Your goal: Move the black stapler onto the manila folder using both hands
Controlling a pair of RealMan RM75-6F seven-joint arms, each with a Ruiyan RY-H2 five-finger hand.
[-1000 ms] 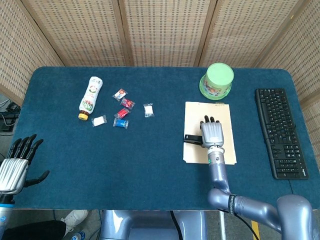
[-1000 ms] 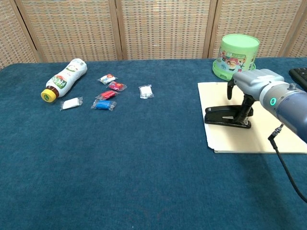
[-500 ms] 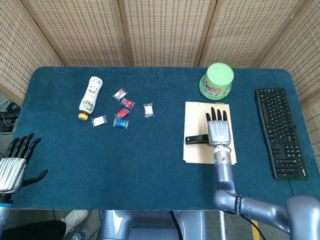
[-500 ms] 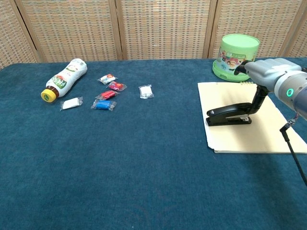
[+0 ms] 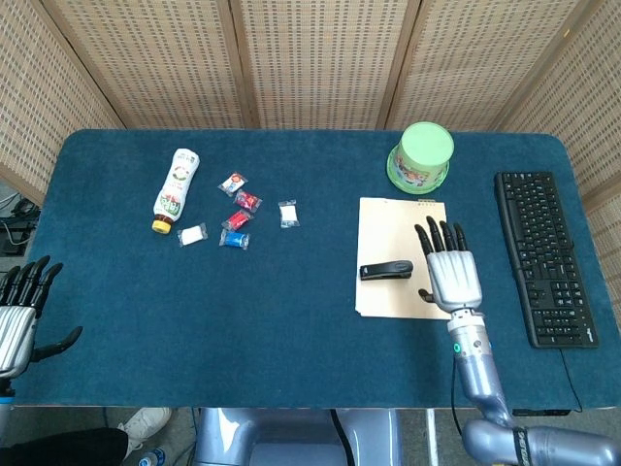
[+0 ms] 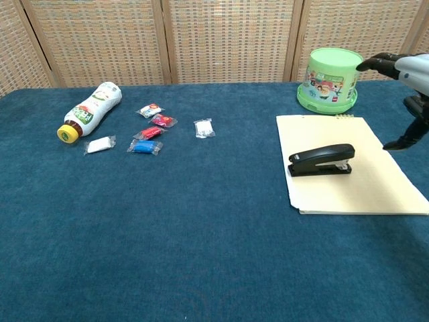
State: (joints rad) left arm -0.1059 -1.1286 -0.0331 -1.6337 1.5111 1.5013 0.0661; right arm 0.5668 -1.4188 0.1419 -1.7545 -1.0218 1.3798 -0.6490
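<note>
The black stapler [image 5: 387, 270] [image 6: 321, 159] lies flat on the manila folder [image 5: 400, 221] [image 6: 355, 186], near the folder's left edge, with nothing touching it. My right hand [image 5: 451, 271] [image 6: 406, 72] hovers to the right of the stapler, apart from it, fingers spread and empty. My left hand [image 5: 19, 313] sits off the table's front left corner, fingers spread, holding nothing; the chest view does not show it.
A green lidded tub [image 5: 421, 156] [image 6: 330, 79] stands just behind the folder. A black keyboard [image 5: 543, 256] lies at the right. A white bottle [image 5: 175, 187] [image 6: 90, 111] and several small wrapped sweets [image 5: 237, 216] [image 6: 151, 129] lie at the back left.
My right hand has let go of the stapler and drawn back to the right and up. The stapler now rests flat on the folder. My left hand slid slightly further left.
</note>
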